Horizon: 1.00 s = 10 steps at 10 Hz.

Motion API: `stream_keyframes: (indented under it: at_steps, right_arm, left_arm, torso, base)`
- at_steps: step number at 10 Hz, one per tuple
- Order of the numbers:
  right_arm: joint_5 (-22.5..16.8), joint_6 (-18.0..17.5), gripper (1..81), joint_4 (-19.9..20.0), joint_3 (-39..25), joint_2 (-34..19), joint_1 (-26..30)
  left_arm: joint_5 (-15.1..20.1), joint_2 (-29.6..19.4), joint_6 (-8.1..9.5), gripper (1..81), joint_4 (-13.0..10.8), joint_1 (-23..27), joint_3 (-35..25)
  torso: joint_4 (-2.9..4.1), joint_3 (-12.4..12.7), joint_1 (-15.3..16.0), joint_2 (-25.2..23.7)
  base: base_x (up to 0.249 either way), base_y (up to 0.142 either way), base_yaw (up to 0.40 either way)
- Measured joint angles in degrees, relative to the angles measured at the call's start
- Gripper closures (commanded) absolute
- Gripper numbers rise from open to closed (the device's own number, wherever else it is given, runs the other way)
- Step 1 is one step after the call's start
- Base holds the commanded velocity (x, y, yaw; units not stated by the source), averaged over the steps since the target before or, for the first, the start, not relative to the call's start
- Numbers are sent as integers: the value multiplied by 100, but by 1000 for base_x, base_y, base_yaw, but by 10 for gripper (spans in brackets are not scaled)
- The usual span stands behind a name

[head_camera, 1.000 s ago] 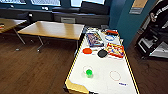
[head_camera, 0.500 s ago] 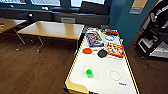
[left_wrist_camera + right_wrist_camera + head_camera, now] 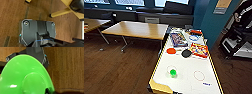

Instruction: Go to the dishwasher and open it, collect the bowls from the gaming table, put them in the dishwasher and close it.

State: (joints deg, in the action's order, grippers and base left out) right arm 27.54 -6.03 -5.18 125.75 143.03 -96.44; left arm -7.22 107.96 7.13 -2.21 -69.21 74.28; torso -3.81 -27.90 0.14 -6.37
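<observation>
Currently in the collect step: green bowl (image 3: 25, 78) looms against the right wrist camera, seemingly carried, but I can't tell if either gripper is clamped or apart. Gaming table (image 3: 189, 80) is dead ahead; small green item (image 3: 173, 72) near its near-left end, orange disc (image 3: 171, 51) and dark disc (image 3: 186, 53) farther. Next move likely needs a closer approach to the table edge.

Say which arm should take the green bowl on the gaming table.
Left, likely: the right arm already seems to carry another green bowl over the floor, while the left looks free.
</observation>
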Motion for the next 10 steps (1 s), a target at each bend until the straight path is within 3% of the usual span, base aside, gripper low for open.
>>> stream_keyframes:
  at_steps: [2, 4, 7, 10]
  right_arm:
    - [-10, 0, 811, 0, -2, 10, 11]
    - [-12, -9, 811, 1, 0, 13, 35]
    - [-56, -27, 811, 4, 2, 63, 105]
    - [-166, -38, 811, 6, 5, 126, 168]
  left_arm:
    - [20, -306, 364, 10, 10, 597, -483]
    - [80, -484, 585, 10, 158, 1139, -912]
    - [146, -603, 769, 10, 945, 1896, -1143]
    - [768, -568, 817, 10, 1185, 2892, -1248]
  torso:
    - [0, 0, 0, 0]
    - [0, 0, 0, 0]
    - [0, 0, 2, 0]
    - [0, 0, 2, 0]
  base:
    - [0, 0, 0]
    - [0, 0, 0]
    - [0, 0, 0]
    - [0, 0, 0]
